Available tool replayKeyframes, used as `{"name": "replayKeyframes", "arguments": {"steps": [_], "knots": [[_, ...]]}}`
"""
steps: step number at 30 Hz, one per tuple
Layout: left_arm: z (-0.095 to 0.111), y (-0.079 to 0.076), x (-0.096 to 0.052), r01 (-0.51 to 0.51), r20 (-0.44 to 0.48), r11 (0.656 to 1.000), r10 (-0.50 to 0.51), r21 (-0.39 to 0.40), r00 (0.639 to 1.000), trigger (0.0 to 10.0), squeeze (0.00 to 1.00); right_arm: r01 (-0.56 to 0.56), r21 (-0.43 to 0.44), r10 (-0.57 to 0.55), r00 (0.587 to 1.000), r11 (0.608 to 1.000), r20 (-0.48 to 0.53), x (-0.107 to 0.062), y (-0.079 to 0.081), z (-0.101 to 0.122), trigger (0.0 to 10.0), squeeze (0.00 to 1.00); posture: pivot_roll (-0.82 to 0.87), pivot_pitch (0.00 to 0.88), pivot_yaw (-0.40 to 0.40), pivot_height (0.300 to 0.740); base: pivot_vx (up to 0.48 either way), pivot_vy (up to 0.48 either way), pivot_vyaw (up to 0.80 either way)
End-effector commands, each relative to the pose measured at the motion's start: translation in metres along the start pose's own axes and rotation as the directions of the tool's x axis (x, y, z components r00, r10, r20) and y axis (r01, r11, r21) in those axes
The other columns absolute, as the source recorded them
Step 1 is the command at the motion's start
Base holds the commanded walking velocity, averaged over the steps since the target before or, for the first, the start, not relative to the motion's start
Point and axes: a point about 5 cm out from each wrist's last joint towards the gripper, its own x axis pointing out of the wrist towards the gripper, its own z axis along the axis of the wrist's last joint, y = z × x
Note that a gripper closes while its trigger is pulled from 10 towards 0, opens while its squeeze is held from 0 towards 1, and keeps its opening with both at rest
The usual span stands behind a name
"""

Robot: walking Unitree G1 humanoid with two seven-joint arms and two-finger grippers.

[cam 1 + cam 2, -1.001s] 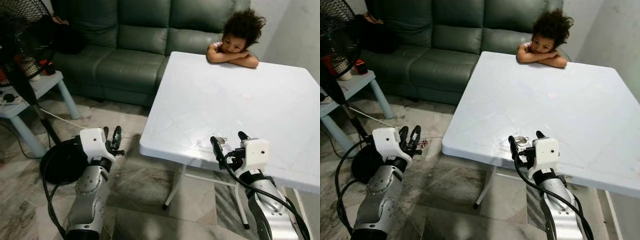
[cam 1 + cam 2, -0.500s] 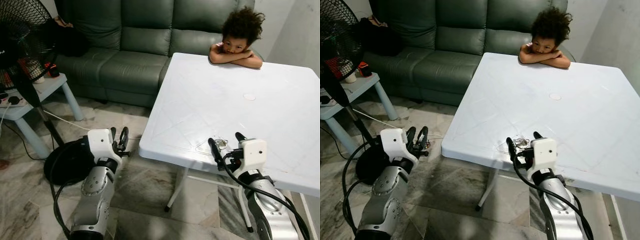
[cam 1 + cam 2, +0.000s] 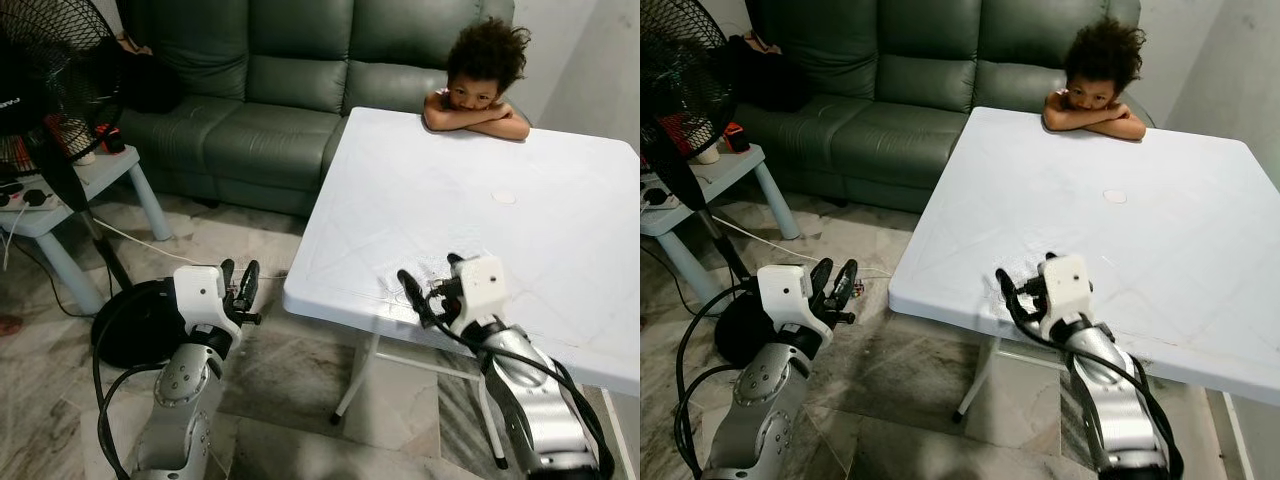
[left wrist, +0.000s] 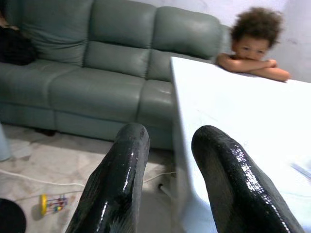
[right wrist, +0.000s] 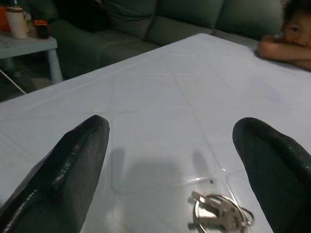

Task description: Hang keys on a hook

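On the white table (image 3: 520, 200), the right gripper (image 5: 170, 160) is wide open, empty, over the keys (image 5: 221, 212), and I think it must go down and pinch them.

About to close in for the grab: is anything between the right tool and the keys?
Nothing visible is in the way. The keys lie flat on the white table, on bare tabletop between the open fingers of the right tool. The person leans at the far edge.
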Motion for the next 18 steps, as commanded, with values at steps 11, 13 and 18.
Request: {"name": "replayKeyframes", "arguments": {"steps": [11,13,18], "knots": [[0.005,-0.010,-0.006,0.055,-0.010,0.998,-0.055,0.025,0.998,10.0,0.00,0.117,0.061,-0.109,0.987,0.991,-0.116,0.016,-0.008,-0.004,10.0,0.00,0.11,0.020,-0.075,0.740,0.000,0.000,0.00],[0.006,-0.012,-0.009,0.061,-0.012,0.998,-0.060,0.029,0.998,10.0,0.00,0.145,0.088,-0.131,0.981,0.986,-0.145,0.016,-0.010,-0.007,10.0,0.00,0.12,0.031,-0.079,0.740,0.000,0.000,0.00],[0.007,-0.015,-0.012,0.068,-0.012,0.997,-0.067,0.027,0.998,10.0,0.00,0.187,0.087,-0.168,0.968,0.979,-0.184,0.019,-0.014,-0.011,10.0,0.00,0.12,0.045,-0.086,0.740,0.000,0.000,0.00]]}}
